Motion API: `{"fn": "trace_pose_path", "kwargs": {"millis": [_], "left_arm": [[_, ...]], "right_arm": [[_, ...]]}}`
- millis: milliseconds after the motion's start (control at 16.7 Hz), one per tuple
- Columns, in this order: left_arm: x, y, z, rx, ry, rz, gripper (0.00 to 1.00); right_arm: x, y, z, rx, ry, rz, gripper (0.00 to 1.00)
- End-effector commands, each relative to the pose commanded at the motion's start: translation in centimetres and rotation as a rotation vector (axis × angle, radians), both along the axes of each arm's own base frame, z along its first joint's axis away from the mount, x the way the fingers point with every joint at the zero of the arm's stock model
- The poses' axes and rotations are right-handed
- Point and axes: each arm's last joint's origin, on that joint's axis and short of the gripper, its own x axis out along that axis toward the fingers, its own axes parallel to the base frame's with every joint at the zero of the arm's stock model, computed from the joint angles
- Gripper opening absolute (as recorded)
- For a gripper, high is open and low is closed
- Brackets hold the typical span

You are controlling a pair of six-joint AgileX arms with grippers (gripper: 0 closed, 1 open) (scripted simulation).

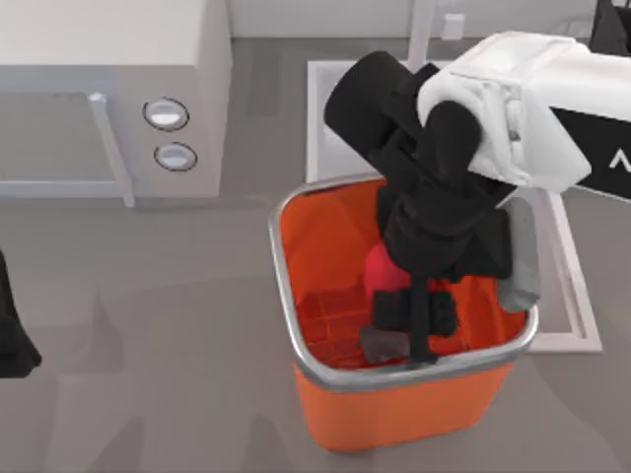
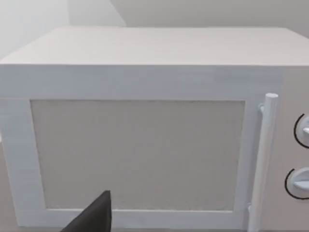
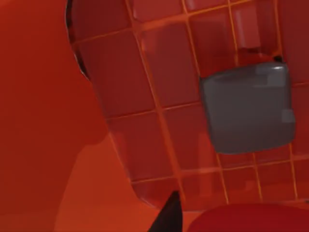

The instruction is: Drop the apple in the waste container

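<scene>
Apple point(image 1: 380, 268), red-pink and round, hangs inside the mouth of the waste container point(image 1: 325, 414), below the silver rim and above the gridded red floor, tucked against the underside of the right gripper point(image 1: 419, 320). Judged from the top view, the fruit lies on the side of the gripper nearer the bin's left wall, with the black fingers reaching down past it toward the bin's near wall. The fingers look closed around the fruit, though the wrist body covers most of the contact, so the grasp is an inference from the fruit hanging there unsupported. In the right wrist view a red curve of the apple point(image 3: 251, 218) sits at the edge next to a dark fingertip point(image 3: 166, 217), with the grid floor straight beyond it and a grey square pad point(image 3: 248, 107) lying flat on that floor. What matters for the release is that the fruit is already within the bin's walls on every side, so opening the fingers should drop it straight onto the floor. Left arm point(image 1: 12, 330) is parked well to the left of the bin, its camera facing a white microwave point(image 2: 140, 121)
</scene>
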Motion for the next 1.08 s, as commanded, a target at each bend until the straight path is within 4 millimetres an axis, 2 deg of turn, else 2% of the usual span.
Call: {"fn": "trace_pose_path", "kwargs": {"millis": [720, 1080], "left_arm": [[0.00, 0.00, 0.00, 0.000, 0.000, 0.000, 1.00], [0.00, 0.00, 0.00, 0.000, 0.000, 0.000, 1.00]], "right_arm": [[0.00, 0.00, 0.00, 0.000, 0.000, 0.000, 0.98], [0.00, 0.00, 0.00, 0.000, 0.000, 0.000, 1.00]]}}
